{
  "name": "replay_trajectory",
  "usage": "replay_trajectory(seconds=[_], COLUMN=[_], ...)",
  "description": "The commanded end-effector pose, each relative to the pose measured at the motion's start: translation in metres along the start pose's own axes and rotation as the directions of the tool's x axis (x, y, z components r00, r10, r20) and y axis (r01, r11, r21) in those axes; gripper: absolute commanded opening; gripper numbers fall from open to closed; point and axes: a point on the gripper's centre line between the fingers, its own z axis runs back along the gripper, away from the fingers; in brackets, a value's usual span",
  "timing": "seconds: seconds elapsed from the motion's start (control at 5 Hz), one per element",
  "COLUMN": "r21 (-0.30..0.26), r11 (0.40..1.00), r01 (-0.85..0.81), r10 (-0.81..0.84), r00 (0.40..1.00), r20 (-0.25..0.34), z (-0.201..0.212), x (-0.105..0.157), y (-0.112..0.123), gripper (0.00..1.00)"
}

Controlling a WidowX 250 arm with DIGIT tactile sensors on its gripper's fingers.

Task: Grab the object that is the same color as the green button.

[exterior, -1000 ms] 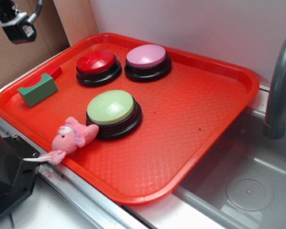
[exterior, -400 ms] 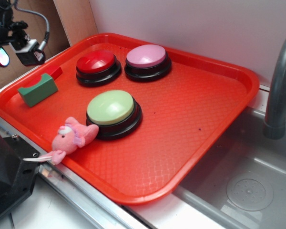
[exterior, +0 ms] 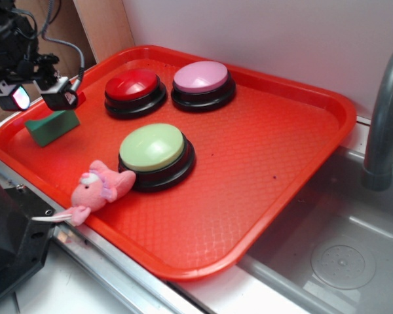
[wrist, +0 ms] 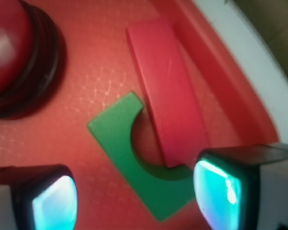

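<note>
Gripper: the gripper (exterior: 38, 98) is held above the tray's nine o'clock corner, fingers spread wide apart and nothing gripped; in the wrist view one fingertip (wrist: 48, 201) is seen at seven o'clock and the other at four o'clock.
Green block: the green block (wrist: 139, 163) is lying on the red tray (exterior: 262, 170), between and below the spread fingers, its curved notch turned toward the red bar.
Red bar: the red bar (wrist: 167, 91) is laid just beside the block, one end reaching into the notch.
Green button: the green button (exterior: 152, 148) is seated near the tray's middle, well apart from the block.
Other items: a red button (exterior: 132, 85) and a pink button (exterior: 202, 77) are placed at twelve o'clock of the green one; a pink plush toy (exterior: 97, 186) is rested at its eight o'clock, on the tray's rim.
</note>
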Motion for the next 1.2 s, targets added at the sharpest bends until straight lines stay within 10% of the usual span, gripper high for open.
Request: replay_trajectory(seconds=[0.0, 0.2, 0.4, 0.6, 1.0], r21=[0.007, 0.010, 0.021, 0.025, 0.061], r11=[0.999, 0.999, 0.999, 0.999, 0.998], r01=[0.043, 0.048, 0.041, 0.027, -0.026], r10=[-0.043, -0.048, -0.041, -0.027, 0.027], r00=[0.999, 0.999, 0.999, 1.000, 1.000], r20=[-0.010, -0.005, -0.005, 0.000, -0.001], z=[-0.015, -0.018, -0.021, -0.023, -0.024], x=[0.006, 0.007, 0.005, 0.003, 0.004], y=[-0.006, -0.012, -0.015, -0.016, -0.012], gripper=[1.00, 1.00, 0.30, 0.00, 0.00])
